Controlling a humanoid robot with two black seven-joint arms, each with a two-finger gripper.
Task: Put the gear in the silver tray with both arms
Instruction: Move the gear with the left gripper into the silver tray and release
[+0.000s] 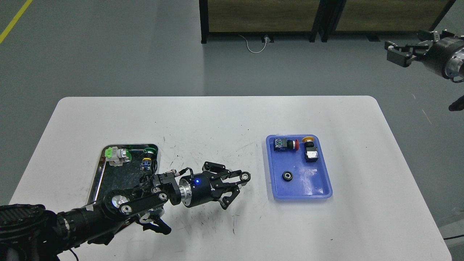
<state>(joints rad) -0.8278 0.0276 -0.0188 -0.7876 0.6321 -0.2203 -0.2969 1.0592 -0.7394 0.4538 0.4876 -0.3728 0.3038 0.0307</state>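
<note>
White table | trays: two | left gripper clamps gear | right gripper spread (empty)

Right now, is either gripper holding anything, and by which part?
The left gripper pinches a small black gear by its rim at the fingertips. The right gripper is raised off the table, holding nothing.

A workshop or lab: grey floor with yellow line, scuffed white worktable.
</note>
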